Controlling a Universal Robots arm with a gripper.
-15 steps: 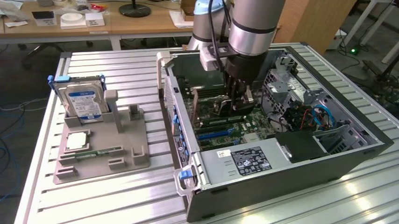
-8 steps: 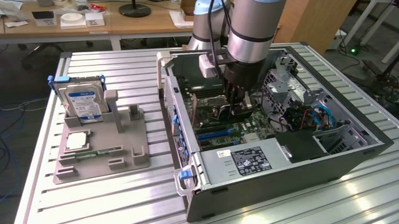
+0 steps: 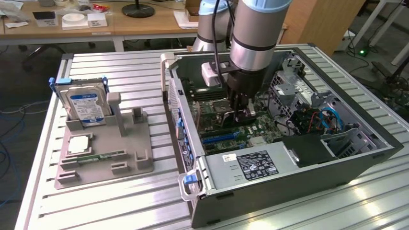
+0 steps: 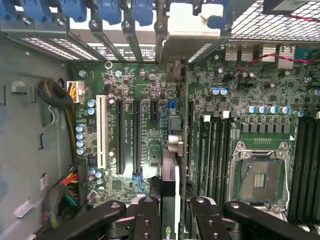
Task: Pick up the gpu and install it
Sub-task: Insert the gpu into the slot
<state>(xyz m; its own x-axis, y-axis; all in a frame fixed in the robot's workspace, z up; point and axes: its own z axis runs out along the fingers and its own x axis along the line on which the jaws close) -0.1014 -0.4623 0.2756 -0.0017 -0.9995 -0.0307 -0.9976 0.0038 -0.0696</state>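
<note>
The arm reaches down into the open computer case, which takes up the part of the tabletop toward the edge at the exterior view's right. The hand is low inside the case, close over the motherboard, and it is pinching the gpu. In the wrist view the black fingers press on either face of the thin card, which stands on edge between them. A strip of green lettering shows on the card near the hand.

The card runs away from the hand toward the case wall lined with blue clips, where a silvery metal tab sits at its far end. It lies between the long black expansion slots on one side and the memory slots on the other, parallel to both. Whether its lower edge touches a slot cannot be told. A white slot runs beside the black ones, and the processor socket lies beyond the memory slots.

Near the tabletop's edge at the exterior view's left lies a grey holder, apart from the case. A hard drive with a blue label stands upright at the holder's far end. A square processor chip lies flat near its middle, with a narrow green memory stick just beside it.
</note>
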